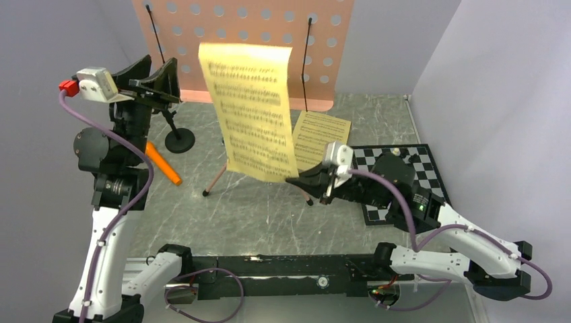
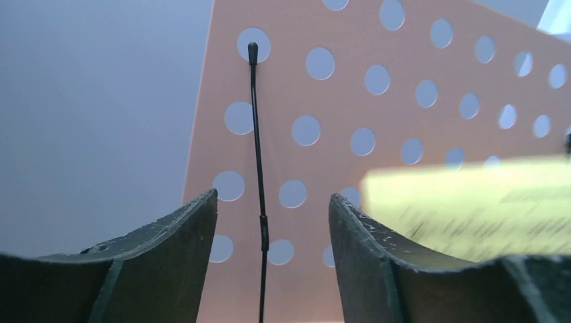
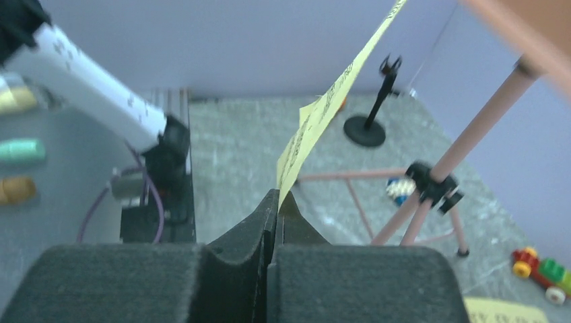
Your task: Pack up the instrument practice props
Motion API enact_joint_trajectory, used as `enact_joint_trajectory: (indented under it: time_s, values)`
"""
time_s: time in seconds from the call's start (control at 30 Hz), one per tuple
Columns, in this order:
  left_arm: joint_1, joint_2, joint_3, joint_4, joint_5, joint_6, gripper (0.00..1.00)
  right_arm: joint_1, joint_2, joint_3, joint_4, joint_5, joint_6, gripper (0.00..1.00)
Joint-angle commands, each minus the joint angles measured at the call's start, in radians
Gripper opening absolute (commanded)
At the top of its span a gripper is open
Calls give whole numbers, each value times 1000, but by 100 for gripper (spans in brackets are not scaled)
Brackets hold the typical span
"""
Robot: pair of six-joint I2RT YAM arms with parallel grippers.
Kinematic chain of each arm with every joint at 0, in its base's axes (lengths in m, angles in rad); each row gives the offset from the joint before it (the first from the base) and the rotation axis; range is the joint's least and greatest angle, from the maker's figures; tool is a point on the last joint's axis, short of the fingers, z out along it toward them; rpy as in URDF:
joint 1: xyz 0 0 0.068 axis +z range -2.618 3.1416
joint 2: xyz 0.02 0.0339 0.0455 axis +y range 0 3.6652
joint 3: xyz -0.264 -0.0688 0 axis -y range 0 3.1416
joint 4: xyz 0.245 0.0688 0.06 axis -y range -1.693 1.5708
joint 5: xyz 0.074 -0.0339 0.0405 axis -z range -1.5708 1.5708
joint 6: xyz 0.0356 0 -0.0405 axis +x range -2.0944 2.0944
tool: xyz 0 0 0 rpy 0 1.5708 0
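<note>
The pink perforated music stand (image 1: 242,40) rises at the back of the table. My right gripper (image 1: 296,179) is shut on the lower corner of a yellow sheet-music page (image 1: 252,108), which hangs in the air in front of the stand. The right wrist view shows the page (image 3: 330,94) pinched edge-on between the jaws (image 3: 277,202). A second yellow page (image 1: 321,134) lies flat on the table. The orange microphone (image 1: 163,163) lies beside the black mic stand (image 1: 179,140). My left gripper (image 1: 159,67) is raised, open and empty, facing the stand's panel (image 2: 404,87).
A chessboard (image 1: 404,168) lies under my right arm. A block toy car (image 3: 542,269) sits at the right near the stand's tripod legs (image 3: 417,215). A thin black page-holder wire (image 2: 258,168) stands against the panel, seen through my left gripper's gap. Grey walls close in on both sides.
</note>
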Motion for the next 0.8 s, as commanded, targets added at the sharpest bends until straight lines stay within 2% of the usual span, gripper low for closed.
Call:
enact_joint_trajectory:
  time_s: [0.0, 0.1, 0.2, 0.37, 0.5, 0.6, 0.77]
  values:
    - [1, -77, -18, 30, 1, -40, 72, 19, -53, -103, -100, 40, -50, 0]
    - [1, -126, -53, 18, -2, -58, 83, 21, -69, -155, -160, 150, -10, 0]
    - [1, -184, -99, 2, -2, -80, 87, 21, -66, -188, -234, 407, 77, 0]
    - [1, -278, -193, -32, -15, -116, 89, 18, -118, -235, -297, 831, 257, 0]
    - [1, -330, -255, -61, -21, -136, 88, -68, -159, -245, -308, 1041, 342, 0]
    - [1, -356, -292, -69, -49, -168, 87, -259, -140, -245, -291, 980, 358, 0]
    - [1, -369, -326, -46, -34, -266, 85, -587, -61, -218, -182, 659, 437, 0]
